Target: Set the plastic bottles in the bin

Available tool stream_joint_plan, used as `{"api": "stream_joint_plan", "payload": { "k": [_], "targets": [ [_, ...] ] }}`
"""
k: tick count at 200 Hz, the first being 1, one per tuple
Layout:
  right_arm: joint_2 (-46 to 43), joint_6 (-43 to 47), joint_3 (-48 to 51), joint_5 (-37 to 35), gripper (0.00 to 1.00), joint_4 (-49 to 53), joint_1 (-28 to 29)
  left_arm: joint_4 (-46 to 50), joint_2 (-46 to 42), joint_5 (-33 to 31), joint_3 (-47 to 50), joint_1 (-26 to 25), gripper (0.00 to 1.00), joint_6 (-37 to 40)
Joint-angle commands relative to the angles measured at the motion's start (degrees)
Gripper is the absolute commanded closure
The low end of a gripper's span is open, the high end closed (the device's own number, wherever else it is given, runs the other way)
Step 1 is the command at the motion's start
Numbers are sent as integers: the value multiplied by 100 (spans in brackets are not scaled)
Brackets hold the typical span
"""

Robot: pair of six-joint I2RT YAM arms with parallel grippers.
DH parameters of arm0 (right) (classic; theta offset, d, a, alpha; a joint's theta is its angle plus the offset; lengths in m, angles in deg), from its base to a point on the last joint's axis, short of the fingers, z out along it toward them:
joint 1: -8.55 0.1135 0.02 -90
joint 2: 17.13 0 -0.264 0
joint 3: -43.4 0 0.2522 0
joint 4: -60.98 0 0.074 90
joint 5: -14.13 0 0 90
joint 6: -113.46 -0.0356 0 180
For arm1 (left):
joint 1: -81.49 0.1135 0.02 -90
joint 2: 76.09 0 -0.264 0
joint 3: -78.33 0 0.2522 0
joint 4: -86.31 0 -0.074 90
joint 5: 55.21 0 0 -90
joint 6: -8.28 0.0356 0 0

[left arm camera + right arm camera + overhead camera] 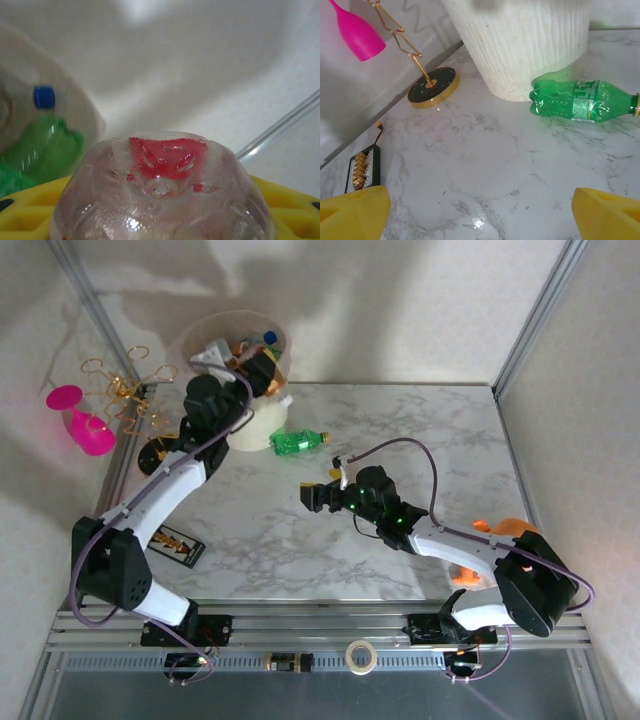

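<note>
Got clear bottle (160, 195) clamped in left claw (160, 220); shift left over bin (520, 45) before dropping. Got right claw (480, 215) wide open, empty; grab green bottle (580, 102) ahead-right, mid-body.

One bottle (299, 441) on the table (430, 430), just right of the bin (262, 425)

The left arm (160, 490) reaches from its base to the bin (256, 428). The left gripper (262, 370) hangs over the bin's mouth, with its yellow fingers (30, 205) clamped on a clear bottle (162, 190). The right arm (450, 540) bends in toward the bin. The right gripper (310, 497) is low, short of the bin's foot and pointing at it, with its fingers (352, 212) spread wide.
</note>
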Motion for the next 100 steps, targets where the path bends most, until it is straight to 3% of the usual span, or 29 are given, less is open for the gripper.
{"api": "stream_joint_plan", "payload": {
  "k": [1,44,100],
  "targets": [
    [-145,-76,90,-341,2,97,44,600,388,57,-978,282,71,604],
    [-189,-66,92,-476,1,207,42,1191,1293,-191,-2333,819,71,838],
    [-117,-30,-29,-571,1,508,48,1587,2156,-130,-3245,1329,69,318]
  ]
}}
